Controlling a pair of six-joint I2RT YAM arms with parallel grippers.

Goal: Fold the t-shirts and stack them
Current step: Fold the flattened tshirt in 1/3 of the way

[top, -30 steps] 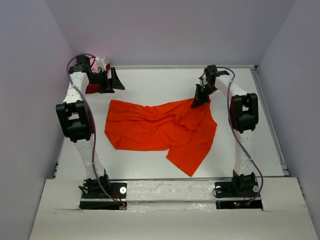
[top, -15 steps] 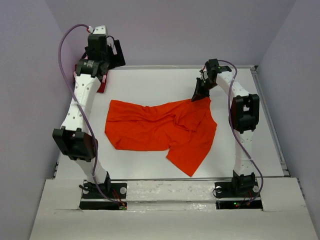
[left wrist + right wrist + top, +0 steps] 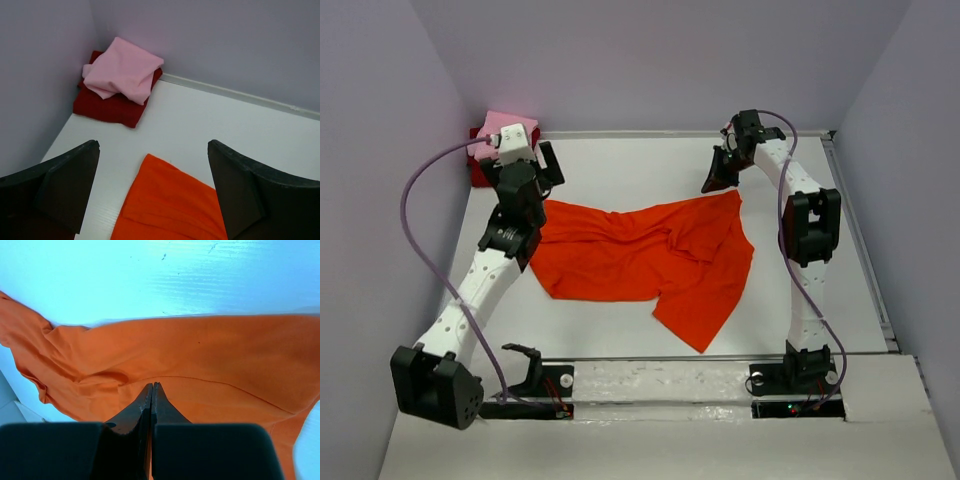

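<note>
The orange-red t-shirt (image 3: 640, 250) lies spread and wrinkled in the middle of the table. Its back left corner (image 3: 167, 200) shows below my left gripper (image 3: 152, 145), which hangs open above it and touches nothing. From above, the left gripper (image 3: 532, 172) is over that same corner. My right gripper (image 3: 717, 180) is shut, just above the shirt's back right corner. In the right wrist view its tips (image 3: 151, 386) point at flat orange cloth (image 3: 210, 355), and no cloth bunches at them. The pink t-shirt (image 3: 125, 70) lies folded on the folded dark red t-shirt (image 3: 107, 107).
The pink and dark red stack (image 3: 500, 128) sits in the back left corner against the purple walls (image 3: 380, 180). A raised rail (image 3: 855, 240) runs along the table's right edge. White tabletop (image 3: 620, 170) shows behind the shirt.
My left arm has swung from the back left stack, up and then forward, to hang over the orange shirt's back left corner. The right gripper has lifted slightly toward the back.
</note>
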